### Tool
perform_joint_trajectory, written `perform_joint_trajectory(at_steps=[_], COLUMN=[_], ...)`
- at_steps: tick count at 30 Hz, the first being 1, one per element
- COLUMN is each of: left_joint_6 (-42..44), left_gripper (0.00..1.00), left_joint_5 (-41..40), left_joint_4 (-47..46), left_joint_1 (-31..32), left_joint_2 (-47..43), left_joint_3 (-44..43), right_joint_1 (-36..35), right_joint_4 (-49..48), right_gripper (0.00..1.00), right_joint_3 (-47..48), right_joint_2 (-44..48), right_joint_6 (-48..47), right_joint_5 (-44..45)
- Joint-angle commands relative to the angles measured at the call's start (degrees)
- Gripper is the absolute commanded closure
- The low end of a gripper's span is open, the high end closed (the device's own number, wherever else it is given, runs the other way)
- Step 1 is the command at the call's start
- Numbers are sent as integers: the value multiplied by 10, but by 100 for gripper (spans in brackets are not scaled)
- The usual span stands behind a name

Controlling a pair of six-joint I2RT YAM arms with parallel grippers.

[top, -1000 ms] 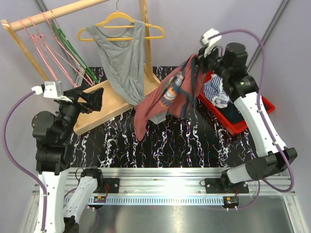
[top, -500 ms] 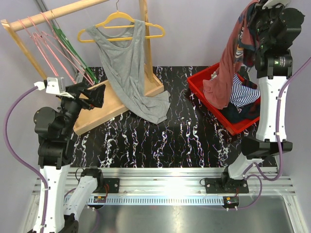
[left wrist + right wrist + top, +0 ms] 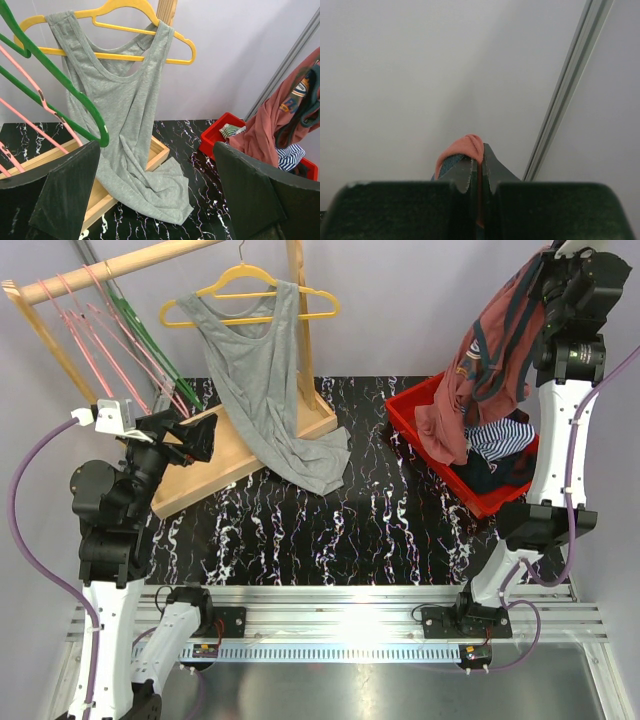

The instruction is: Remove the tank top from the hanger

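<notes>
Two grippers to check, op. Your L gripper [image 3: 197,438] sits mid-left in the top view, jaws spread wide w/ nothing between them, facing the grey tank top [image 3: 262,380]. Tank top hangs on the yellow hanger [image 3: 250,285], upper centre-left, both straps over the hanger's shoulders. Its hem spills across the wooden rack base [image 3: 215,465] onto the black marble table [image 3: 350,530]. Your R gripper [image 3: 479,177] is in the upper right corner, jaws pinched tight on a rust-red shirt [image 3: 485,355]. That shirt dangles over the red bin [image 3: 415,415], its lower end reaching the clothes inside. Pink hangers [image 3: 85,335] & green hangers [image 3: 145,340] hang upper left.
</notes>
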State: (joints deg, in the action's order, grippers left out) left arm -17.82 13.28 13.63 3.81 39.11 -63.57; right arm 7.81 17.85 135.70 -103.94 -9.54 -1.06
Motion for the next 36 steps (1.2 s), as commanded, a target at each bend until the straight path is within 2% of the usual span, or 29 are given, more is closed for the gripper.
perform_joint_trajectory(at_steps=[1,6,11,14,23,26,29,36], left_joint_6=[6,6,5,3,6,4,-5,-11], left_gripper=[1,1,1,1,1,1,1,1], left_joint_5=[3,1,3,3,-8,-8,-6,-6], left_joint_4=[-19,-13,-11,-11,14,15,11,15], left_joint_1=[-2,-2,-2,-2,-2,-2,-2,-2], left_joint_2=[-2,-2,2,4,1,2,5,10], left_joint_3=[-1,-2,-5,-8,-16,-17,-18,-28], right_joint_1=[10,11,11,11,11,11,11,11], right_joint_4=[-43,-71,-65,-64,-16,26,74,133], right_gripper=[100,100,100,100,100,99,94,82], right_joint_3=[-11,-118,-206,-299,-484,-490,-485,-469], right_joint_2=[8,30,49,58,52,29,-4,-109], right_joint_6=[-13,-19,-4,-7,-84,-100,-107,-146], right_joint_5=[7,5,-30,-66,-148,-198,-229,-195])
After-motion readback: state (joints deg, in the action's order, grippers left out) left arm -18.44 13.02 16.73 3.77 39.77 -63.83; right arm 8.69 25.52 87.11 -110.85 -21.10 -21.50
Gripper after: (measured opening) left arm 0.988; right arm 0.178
